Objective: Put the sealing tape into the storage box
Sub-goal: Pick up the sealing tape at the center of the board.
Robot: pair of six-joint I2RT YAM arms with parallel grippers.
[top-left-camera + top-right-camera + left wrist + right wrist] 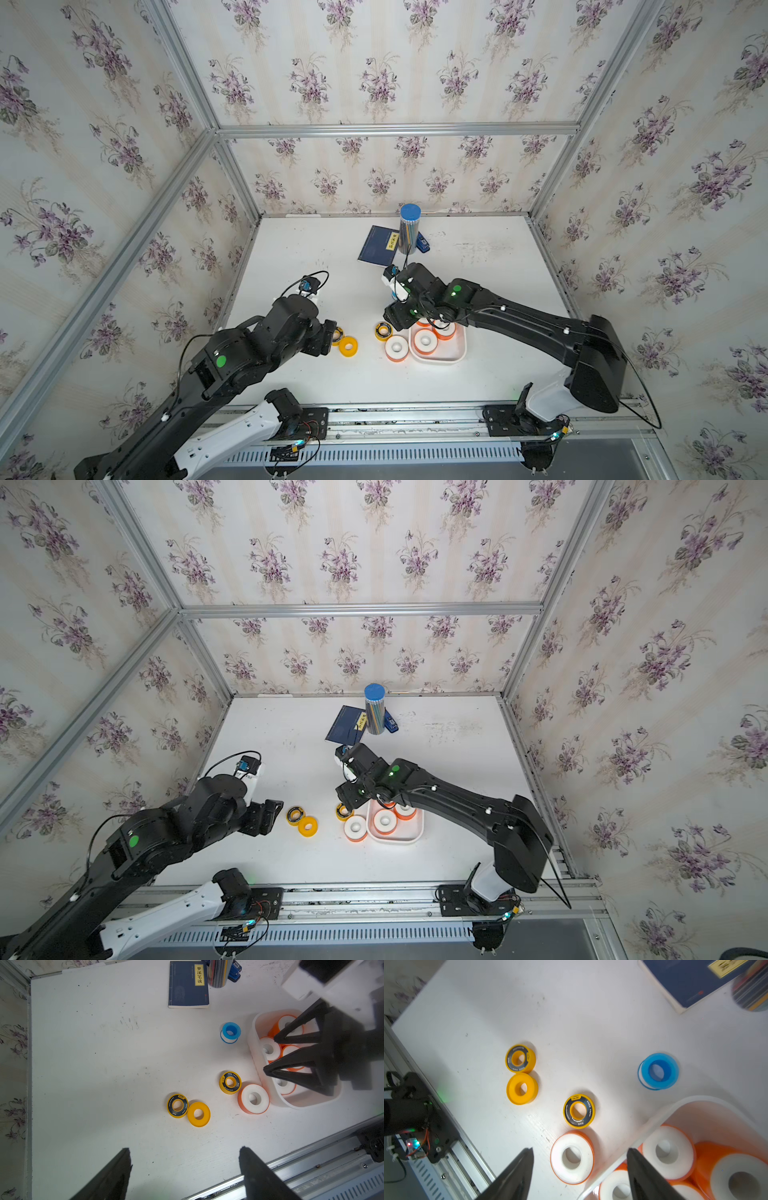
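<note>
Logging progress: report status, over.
Left gripper open, empty. Right gripper open over storage box rim. Four orange-rimmed rolls in; five loose rolls on table. Nothing blocking.

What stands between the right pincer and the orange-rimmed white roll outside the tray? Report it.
Nothing visible: the right pincer hangs open above the white-faced, orange-rimmed tape roll. The wall of the shallow white plastic tray runs close beside that roll, under one finger.

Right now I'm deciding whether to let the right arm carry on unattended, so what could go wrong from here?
The orange-rimmed roll lies right beside the storage box wall; a finger of the open right gripper coming down could catch the rim and shove the box.
The yellow-and-black roll sits close beside that roll and may get knocked.
Four rolls crowd the box, one leaning, so more may pile up.
</note>
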